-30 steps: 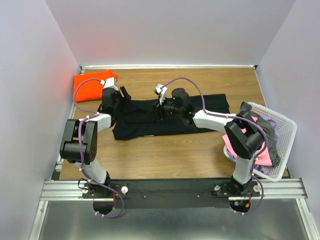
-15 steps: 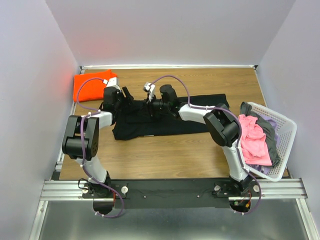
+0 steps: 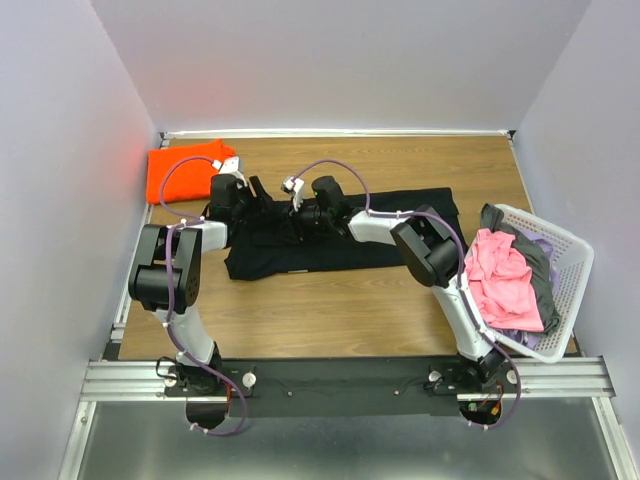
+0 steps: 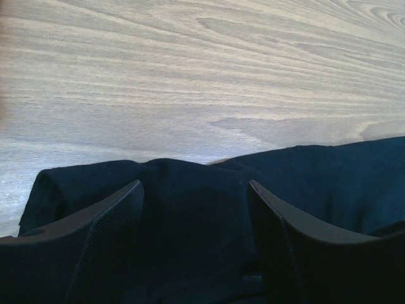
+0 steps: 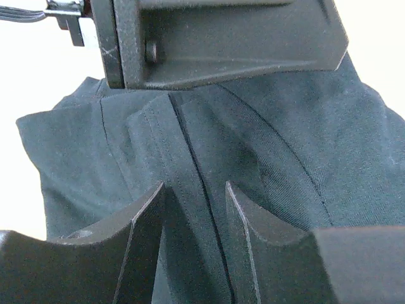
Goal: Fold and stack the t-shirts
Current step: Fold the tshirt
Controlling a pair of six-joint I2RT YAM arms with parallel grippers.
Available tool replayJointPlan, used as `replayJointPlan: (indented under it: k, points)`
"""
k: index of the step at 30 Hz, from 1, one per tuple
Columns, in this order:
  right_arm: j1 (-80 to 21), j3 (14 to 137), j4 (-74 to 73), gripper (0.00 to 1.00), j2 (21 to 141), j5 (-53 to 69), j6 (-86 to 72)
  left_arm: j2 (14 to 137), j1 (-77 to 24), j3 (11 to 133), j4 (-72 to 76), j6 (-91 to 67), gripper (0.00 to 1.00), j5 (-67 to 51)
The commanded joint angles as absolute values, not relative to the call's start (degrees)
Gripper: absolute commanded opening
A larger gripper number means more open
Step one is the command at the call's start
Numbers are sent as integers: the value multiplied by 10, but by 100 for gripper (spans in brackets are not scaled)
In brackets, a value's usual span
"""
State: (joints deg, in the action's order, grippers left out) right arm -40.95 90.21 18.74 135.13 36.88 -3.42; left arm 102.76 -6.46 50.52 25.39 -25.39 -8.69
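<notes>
- The black t-shirt (image 3: 300,255) lies spread across the middle of the tabletop (image 3: 400,160). Its long axis runs left to right, and I cannot tell which end is the collar.
- The left tool (image 3: 256,193) has its fingers spread wide, astride a hump of cloth at the shirt's left end.
- The right tool (image 3: 300,212), just beside it, is narrowly parted over a seam.
- The orange t-shirt (image 3: 180,172) sits in the far-left corner.
- The pink t-shirt (image 3: 495,270) is heaped in the basket (image 3: 570,250) at the right.

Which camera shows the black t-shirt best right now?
Top external: it shows the black t-shirt almost whole, spread on the table. Left wrist shows only a bunched edge between the fingers; right wrist, a close-up of seams.
</notes>
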Motion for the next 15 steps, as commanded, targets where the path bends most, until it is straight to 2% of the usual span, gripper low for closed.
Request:
replayJointPlan:
  k: [1,15]
  points:
    - [-415,915,170,50,1363,395,-37,1027,-66,517,250,-256,74,-98]
    - [-415,800,228,50,1282,451,-75,1036,-66,526,245,-256,74,-103]
